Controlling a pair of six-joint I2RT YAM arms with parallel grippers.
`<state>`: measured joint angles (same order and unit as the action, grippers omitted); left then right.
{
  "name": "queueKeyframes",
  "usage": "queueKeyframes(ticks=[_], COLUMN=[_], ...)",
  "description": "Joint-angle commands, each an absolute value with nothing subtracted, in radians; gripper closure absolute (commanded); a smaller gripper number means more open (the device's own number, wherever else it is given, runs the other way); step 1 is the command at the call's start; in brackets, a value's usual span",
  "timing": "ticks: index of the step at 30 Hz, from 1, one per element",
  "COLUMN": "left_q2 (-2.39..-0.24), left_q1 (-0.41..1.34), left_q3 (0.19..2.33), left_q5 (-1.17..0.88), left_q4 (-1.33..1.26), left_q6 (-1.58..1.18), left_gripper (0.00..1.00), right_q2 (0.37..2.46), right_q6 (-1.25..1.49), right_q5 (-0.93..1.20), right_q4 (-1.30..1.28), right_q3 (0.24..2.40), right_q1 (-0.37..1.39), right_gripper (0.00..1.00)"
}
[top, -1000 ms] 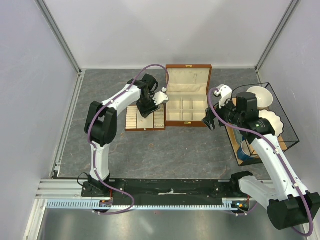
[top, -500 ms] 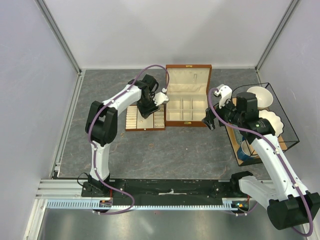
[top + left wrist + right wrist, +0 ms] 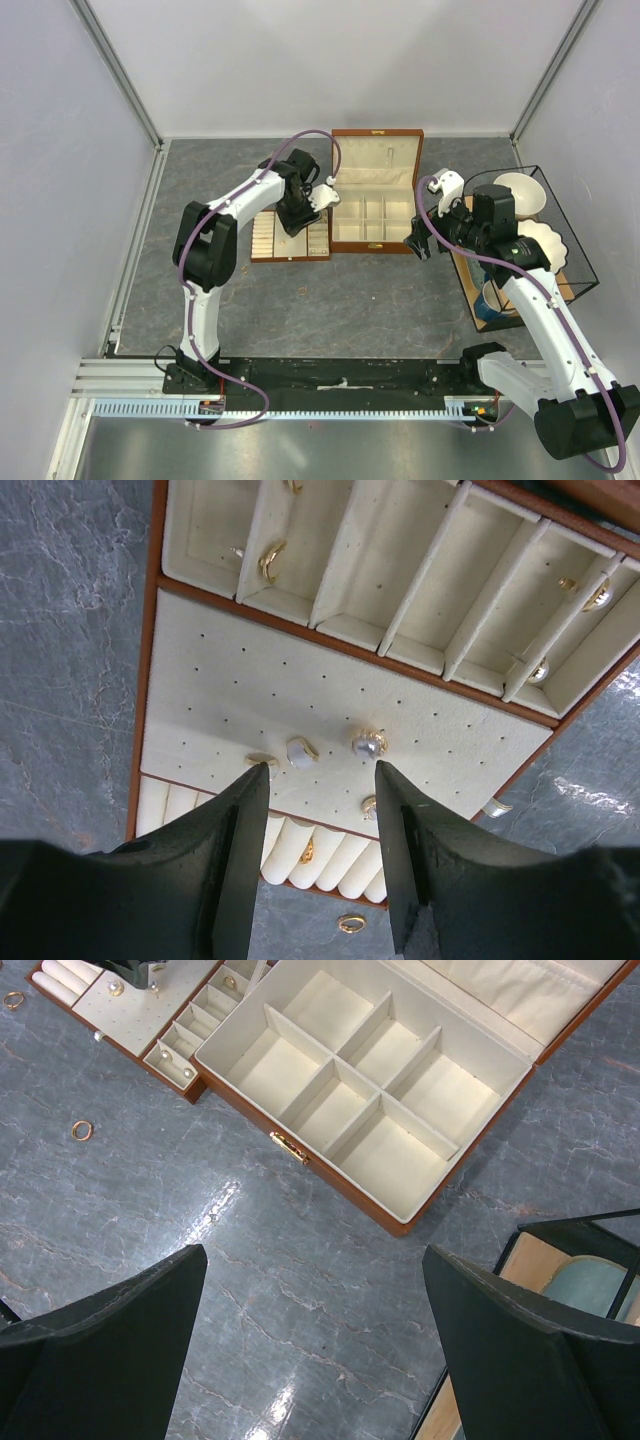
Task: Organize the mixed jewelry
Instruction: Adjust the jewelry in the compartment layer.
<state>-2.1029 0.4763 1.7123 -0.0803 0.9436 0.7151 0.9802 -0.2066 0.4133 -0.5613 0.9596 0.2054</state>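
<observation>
The mixed jewelry lies on and around the flat cream tray (image 3: pixel 250 690). On its dotted pad sit a pearl piece (image 3: pixel 368 743) and a small pale piece (image 3: pixel 301 751). A gold ring (image 3: pixel 270 560) rests in a compartment, another (image 3: pixel 307 852) in the rolls, and one (image 3: pixel 351 922) on the table. My left gripper (image 3: pixel 322 770) hangs open just above the pad, holding nothing. The open wooden box (image 3: pixel 375 160) stands right of the tray (image 3: pixel 265 240); its compartments (image 3: pixel 330 1080) look empty. My right gripper (image 3: pixel 312 1260) is wide open over bare table in front of the box.
Two loose gold rings (image 3: pixel 81 1130) (image 3: pixel 14 1000) lie on the grey table near the tray. A black wire basket (image 3: pixel 575 250) with white bowls and a blue cup stands at the right, close to the right arm. Walls enclose the table.
The left gripper has barely moved over the tray. The right arm has not moved.
</observation>
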Motion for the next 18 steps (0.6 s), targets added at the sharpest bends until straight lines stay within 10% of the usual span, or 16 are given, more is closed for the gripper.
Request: queueKeyframes(ticks=[1,18], left_q2=[-2.111,-2.036], left_q1=[0.486,0.488], left_q3=[1.756,1.727], left_q5=[-0.084,-0.101], left_q4=[0.927,0.908], left_q6=[0.719,0.683], left_gripper=[0.46,0.46], right_q2=[0.965,0.959], right_q6=[-0.207,-0.206], right_q5=[0.428,0.425], right_q4=[-0.545,-0.545], right_q3=[0.969,0.969], right_q1=[0.202,0.201], right_gripper=[0.02,0.02])
